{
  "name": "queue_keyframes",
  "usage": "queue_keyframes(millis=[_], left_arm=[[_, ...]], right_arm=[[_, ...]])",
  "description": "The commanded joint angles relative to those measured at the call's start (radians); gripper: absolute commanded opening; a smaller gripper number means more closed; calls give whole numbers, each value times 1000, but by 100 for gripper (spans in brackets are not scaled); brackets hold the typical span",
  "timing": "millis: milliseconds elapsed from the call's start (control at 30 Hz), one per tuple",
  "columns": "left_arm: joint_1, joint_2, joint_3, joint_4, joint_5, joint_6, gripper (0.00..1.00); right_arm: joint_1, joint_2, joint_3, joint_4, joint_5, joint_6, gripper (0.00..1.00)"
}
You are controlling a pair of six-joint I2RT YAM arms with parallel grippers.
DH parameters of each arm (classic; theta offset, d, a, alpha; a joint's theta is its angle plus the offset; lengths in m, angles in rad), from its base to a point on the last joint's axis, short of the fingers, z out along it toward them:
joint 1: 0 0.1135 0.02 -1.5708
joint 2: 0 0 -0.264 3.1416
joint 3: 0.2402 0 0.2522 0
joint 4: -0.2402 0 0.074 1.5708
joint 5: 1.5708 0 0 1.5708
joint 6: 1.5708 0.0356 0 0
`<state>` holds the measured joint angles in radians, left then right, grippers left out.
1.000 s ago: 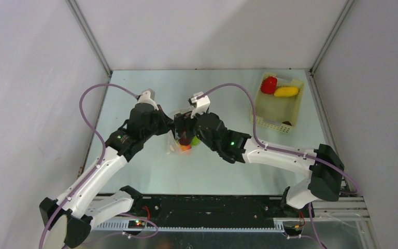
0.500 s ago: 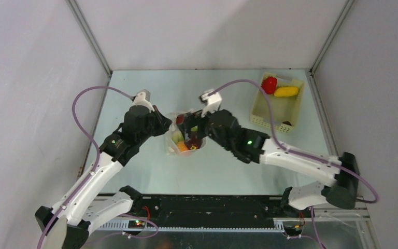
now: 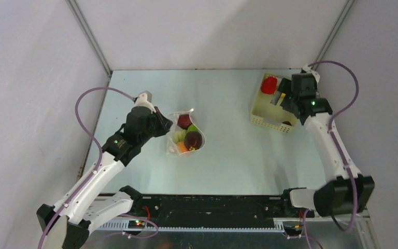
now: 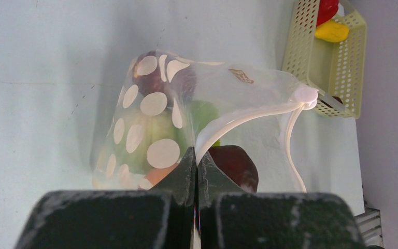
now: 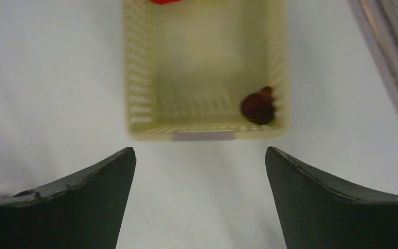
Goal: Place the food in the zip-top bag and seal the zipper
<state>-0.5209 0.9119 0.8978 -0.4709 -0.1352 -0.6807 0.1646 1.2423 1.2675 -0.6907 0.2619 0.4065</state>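
Note:
The zip-top bag (image 3: 185, 136) lies mid-table, its mouth held open, with maroon, green and orange food (image 3: 193, 140) inside. My left gripper (image 3: 164, 124) is shut on the bag's mouth edge. In the left wrist view the closed left gripper (image 4: 196, 155) pinches the whitish zipper (image 4: 249, 116); behind it sit a maroon piece (image 4: 237, 163) and a green one (image 4: 203, 113). My right gripper (image 3: 282, 99) hovers open over the yellow basket (image 3: 268, 123). In the right wrist view the right gripper (image 5: 199, 151) is empty, above the table just before the basket (image 5: 207, 133), which holds a dark maroon piece (image 5: 257, 107).
The basket at the back right also holds a red piece (image 3: 269, 84) and a yellow one (image 4: 331, 31). Metal frame posts and grey walls close in the table on three sides. The left arm's purple cable (image 3: 90, 98) loops over the left side.
My right arm has swung away from the bag to the basket at the back right, jaws opening wide. A maroon piece now lies in the bag's mouth. The left grip holds.

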Motion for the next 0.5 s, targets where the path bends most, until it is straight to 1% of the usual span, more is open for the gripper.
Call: queue_keyframes(millis=[0,100,167,267,333,467], left_arm=[[-1,9,-9,45,-13,13,0],[0,20,-11,54,-14,13,0],[0,30,-12,60,-14,14,0],[-1,51,-7,58,-11,18,0],[0,61,-7,59,-11,20,0],[-1,79,-8,67,-1,19,0]], right_arm=[[-114,148,108,-74,-46,-66,100],[-146,298,206,-89,-22,-90,99],[-178,390,278,-137,-5,-86,98],[-183,490,376,-189,-2,-87,96],[-170,535,398,-191,26,-96,95],[-167,623,422,-191,27,-97,95]])
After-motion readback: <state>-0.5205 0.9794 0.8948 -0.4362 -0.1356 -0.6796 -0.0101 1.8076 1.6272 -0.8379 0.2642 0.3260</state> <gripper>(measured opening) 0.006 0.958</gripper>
